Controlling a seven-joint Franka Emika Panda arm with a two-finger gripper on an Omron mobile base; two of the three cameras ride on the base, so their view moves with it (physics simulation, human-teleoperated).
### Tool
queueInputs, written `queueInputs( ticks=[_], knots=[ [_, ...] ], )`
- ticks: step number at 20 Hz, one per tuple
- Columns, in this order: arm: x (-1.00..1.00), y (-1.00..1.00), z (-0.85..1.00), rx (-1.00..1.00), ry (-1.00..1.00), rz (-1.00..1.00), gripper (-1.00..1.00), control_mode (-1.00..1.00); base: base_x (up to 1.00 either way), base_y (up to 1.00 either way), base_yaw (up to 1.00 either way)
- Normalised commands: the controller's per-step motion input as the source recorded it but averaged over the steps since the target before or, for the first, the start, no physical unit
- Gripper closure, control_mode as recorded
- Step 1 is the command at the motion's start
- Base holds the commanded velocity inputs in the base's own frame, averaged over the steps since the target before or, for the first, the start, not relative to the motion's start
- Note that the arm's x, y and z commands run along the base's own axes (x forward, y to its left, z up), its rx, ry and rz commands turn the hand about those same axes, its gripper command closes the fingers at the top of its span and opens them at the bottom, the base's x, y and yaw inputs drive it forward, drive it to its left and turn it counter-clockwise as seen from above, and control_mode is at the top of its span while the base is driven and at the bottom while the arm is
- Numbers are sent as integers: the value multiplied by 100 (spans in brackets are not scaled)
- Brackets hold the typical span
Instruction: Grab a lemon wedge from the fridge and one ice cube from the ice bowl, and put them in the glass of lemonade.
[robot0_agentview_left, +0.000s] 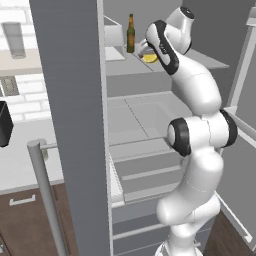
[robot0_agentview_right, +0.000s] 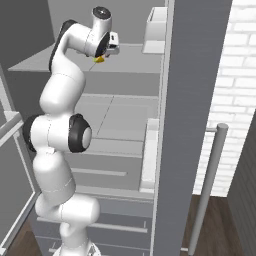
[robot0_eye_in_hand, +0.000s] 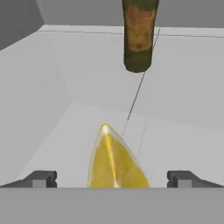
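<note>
The fridge (robot0_agentview_left: 75, 125) stands open, and my arm reaches onto its upper shelf (robot0_agentview_left: 200, 59). On that shelf lies the lemon wedge (robot0_eye_in_hand: 116, 162), small and bright yellow, with its tip pointing away from the hand. It also shows under the hand as the wedge (robot0_agentview_left: 150, 58) and the wedge (robot0_agentview_right: 99, 59). My gripper (robot0_eye_in_hand: 113, 179) is open, with one fingertip (robot0_eye_in_hand: 41, 179) on each side of the wedge and a gap between each of them and it. The ice cube, ice bowl and glass of lemonade are out of view.
A green bottle (robot0_eye_in_hand: 139, 35) stands upright on the same shelf just behind the wedge, also seen as the bottle (robot0_agentview_left: 130, 34). A white bin (robot0_agentview_right: 156, 30) sits at the shelf's side. The open fridge doors (robot0_agentview_right: 190, 100) flank the arm closely, long handle (robot0_agentview_right: 210, 185) outward.
</note>
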Motion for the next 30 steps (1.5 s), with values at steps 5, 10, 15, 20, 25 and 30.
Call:
queueInputs(
  ticks=[5,10,15,20,25,30],
  knots=[
    [5,0,0,0,1,6,-100,-100,0,0,0],
    [-9,0,0,0,0,4,-100,-100,0,0,0],
    [-18,0,0,0,0,5,-100,-100,0,0,0],
    [0,0,-16,0,-5,1,-100,-100,0,0,0],
    [3,0,-19,0,-3,0,-100,-100,0,0,0],
    [0,0,-11,0,0,0,-100,-100,0,0,0]
  ],
)
